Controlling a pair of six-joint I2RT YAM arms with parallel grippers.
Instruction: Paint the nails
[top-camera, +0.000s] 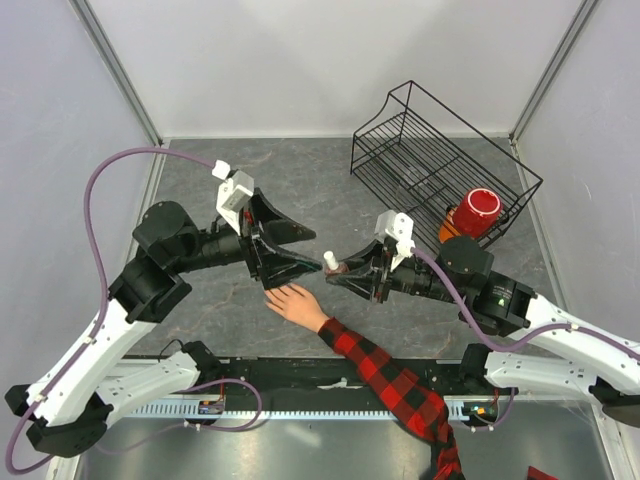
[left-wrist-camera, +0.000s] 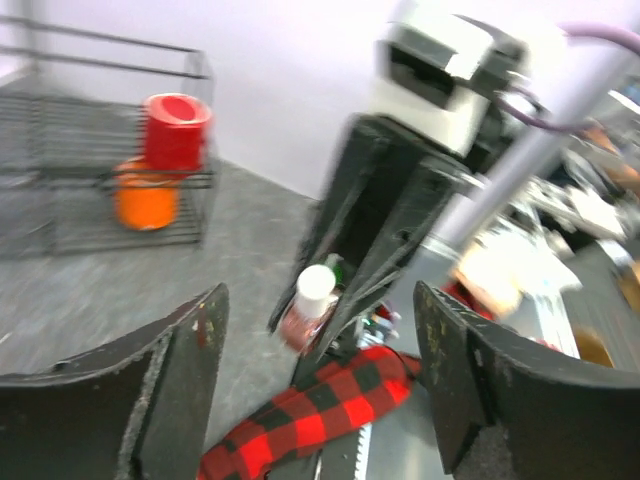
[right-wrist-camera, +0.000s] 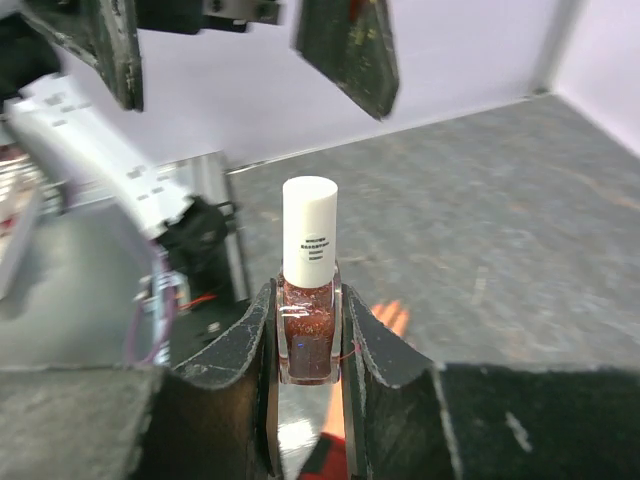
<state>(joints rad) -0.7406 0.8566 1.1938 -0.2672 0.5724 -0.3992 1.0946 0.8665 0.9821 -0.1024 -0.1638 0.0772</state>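
Red-and-black plaid sleeve (top-camera: 385, 375) nearest, slanting up from the near edge between the two arm bases. Ends in a pale hand (top-camera: 297, 305), fingers spread toward the far left on the grey, stone-patterned worktop (top-camera: 300, 180). Nails (top-camera: 272, 299) at those fingertips, too small to make out singly, and well clear of both arms' fingers.

Just beyond the hand, right gripper (right-wrist-camera: 310, 320) clenched on a small bottle (right-wrist-camera: 309, 340) of dark red glittery liquid, one finger pressed to each side of the glass. White cap (right-wrist-camera: 309, 232) standing free above the fingers, screwed on, aimed at the left arm.

Facing it from the left, left gripper (top-camera: 305, 250) released, fingers splayed wide, grasping nothing; cap tip close to the gap between them but not touching either finger.

Farthest, at the right rear corner, black wire basket (top-camera: 440, 150) with a red cup (top-camera: 480, 210) and, just beside it, an orange object (top-camera: 448, 226) inside.
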